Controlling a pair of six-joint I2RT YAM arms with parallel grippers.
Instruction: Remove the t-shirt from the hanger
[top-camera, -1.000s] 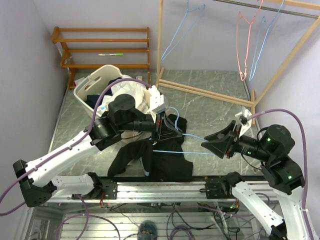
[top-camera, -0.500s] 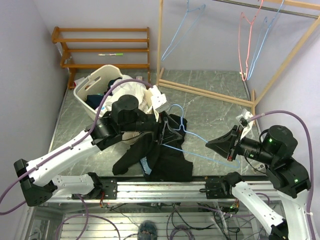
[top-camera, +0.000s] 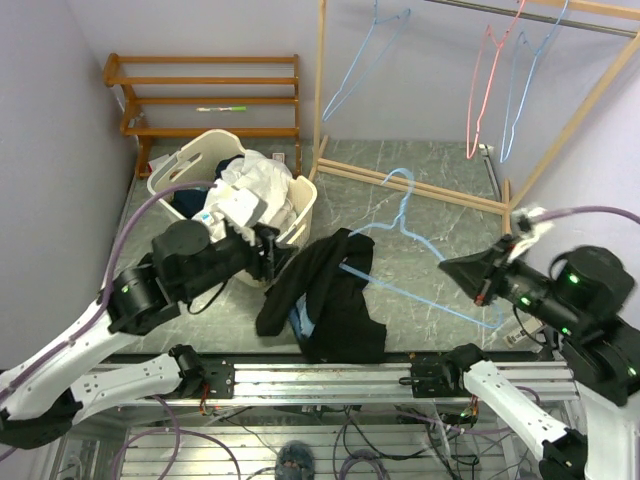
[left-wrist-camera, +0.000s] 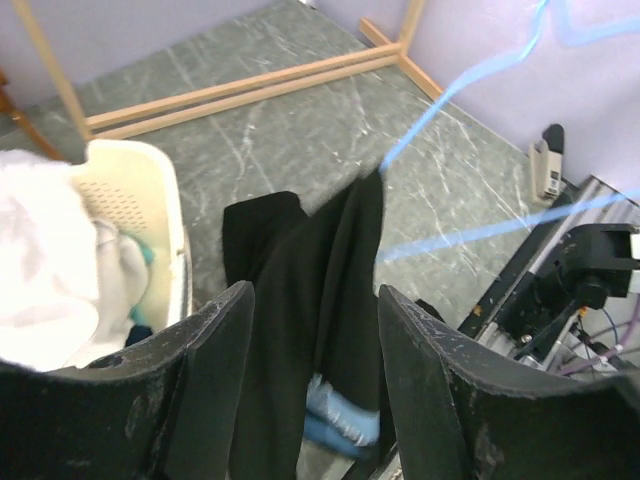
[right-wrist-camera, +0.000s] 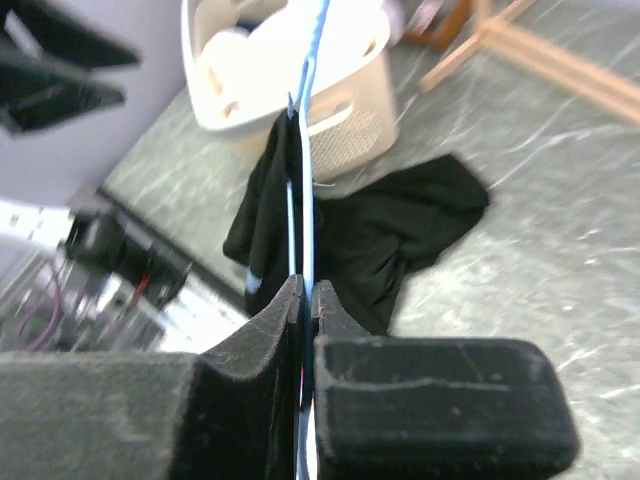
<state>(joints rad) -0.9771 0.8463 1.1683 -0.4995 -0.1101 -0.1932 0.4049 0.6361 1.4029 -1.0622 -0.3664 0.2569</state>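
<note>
The black t-shirt (top-camera: 335, 300) lies crumpled on the green floor, its upper fold still draped over the left end of the light-blue wire hanger (top-camera: 420, 285). My right gripper (top-camera: 482, 287) is shut on the hanger's wire near its right corner and holds it tilted above the floor. In the right wrist view the wire (right-wrist-camera: 305, 150) runs straight out from the closed gripper (right-wrist-camera: 305, 300) to the t-shirt (right-wrist-camera: 400, 225). My left gripper (top-camera: 270, 255) is open, drawn back to the shirt's left. Its fingers (left-wrist-camera: 215, 360) frame the t-shirt (left-wrist-camera: 320, 270) below without touching.
A cream laundry basket (top-camera: 303, 215) full of clothes stands just left of the shirt. A wooden clothes rack (top-camera: 420, 185) with a pink hanger (top-camera: 480, 90) and blue hangers stands at the back right. A wooden shelf (top-camera: 200, 95) stands at the back left.
My left gripper opened, let go of the shirt and pulled back left. My right gripper shut on the hanger and drew it up and right; the shirt dropped mostly to the floor.
</note>
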